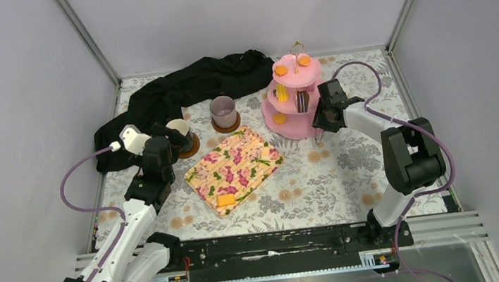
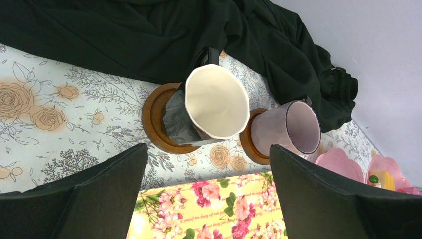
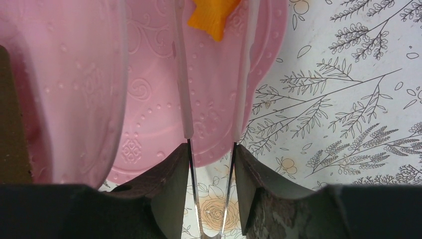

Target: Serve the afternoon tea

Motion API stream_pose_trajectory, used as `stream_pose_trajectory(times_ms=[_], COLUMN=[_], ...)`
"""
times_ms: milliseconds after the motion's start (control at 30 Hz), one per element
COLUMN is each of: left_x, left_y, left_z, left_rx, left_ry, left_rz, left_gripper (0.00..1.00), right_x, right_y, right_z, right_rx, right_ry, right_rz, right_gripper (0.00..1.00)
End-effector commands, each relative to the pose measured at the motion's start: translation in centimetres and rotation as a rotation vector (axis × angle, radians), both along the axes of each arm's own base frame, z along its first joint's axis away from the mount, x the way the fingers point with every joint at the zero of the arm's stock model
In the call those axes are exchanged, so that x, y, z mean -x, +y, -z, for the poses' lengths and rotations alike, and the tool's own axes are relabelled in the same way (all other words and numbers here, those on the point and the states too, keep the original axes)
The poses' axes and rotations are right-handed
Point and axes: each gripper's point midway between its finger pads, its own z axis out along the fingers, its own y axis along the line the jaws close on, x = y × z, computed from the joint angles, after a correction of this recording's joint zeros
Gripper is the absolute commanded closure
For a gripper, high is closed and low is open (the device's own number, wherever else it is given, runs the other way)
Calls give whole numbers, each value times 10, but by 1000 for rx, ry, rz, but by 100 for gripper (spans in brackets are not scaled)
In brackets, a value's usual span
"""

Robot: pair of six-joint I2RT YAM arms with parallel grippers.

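Landmark: floral napkin, yellow cloth with pink flowers, flat on the grey leaf-print tablecloth.

Left gripper: fingers spread wide with nothing held. It sits off the napkin's far-left corner, facing the cream-lined dark mug. That mug stands on a round brown wooden coaster. The fingers stop short of the mug and no contact shows.

Mauve-grey mug: on a second brown coaster, just beyond the napkin's far edge. It stands near the dark mug but apart from it.

Black cloth: heaped beyond both mugs, farther from the napkin.

Pink three-tier plastic cake stand: beyond the napkin's far-right corner.
- Top tier: two round orange biscuits.
- Middle tier: an upright yellow cake and a brown cake.
- Bottom tier: a fluted orange cake.

Small yellow square biscuit: lies on the napkin's near corner.

Right gripper: low beside the stand's bottom tier, on the side away from the napkin. Its fingers are narrow, pressed against a pair of thin pale tongs.

The tong arms reach out over the bottom tier with a gap between them. The fluted orange cake lies in line with that gap near the far ends. Whether the tongs touch it cannot be told.
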Motion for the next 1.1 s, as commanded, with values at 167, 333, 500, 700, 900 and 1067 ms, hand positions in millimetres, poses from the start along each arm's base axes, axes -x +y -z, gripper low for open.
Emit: stream_pose_trajectory(times_ms=[167,333,500,700,900,1067], left_x=[-3,-3,-3,-3,-4,-2], left_y=[4,4,4,3,-14,-41], left_z=[-12,-12,-11,-12,-11,-8], left_rx=[7,8,6,7,32,73], left_ry=[-33,-32,-32,-35,-30,34], left_rz=[-22,-22,-22,-17,83,228], left_gripper=[0,0,0,0,2,6], right_x=[0,10,22,47,80,112], right_y=[0,-1,1,17,53,85], right_z=[-32,-35,-40,-53,-64,-67], right_rx=[-23,-31,-41,-18,28,52], right_ry=[-95,-96,-96,-110,-122,-120], right_rz=[-10,-15,-29,-90,-207,-314], right_gripper=[60,61,61,62,62,63])
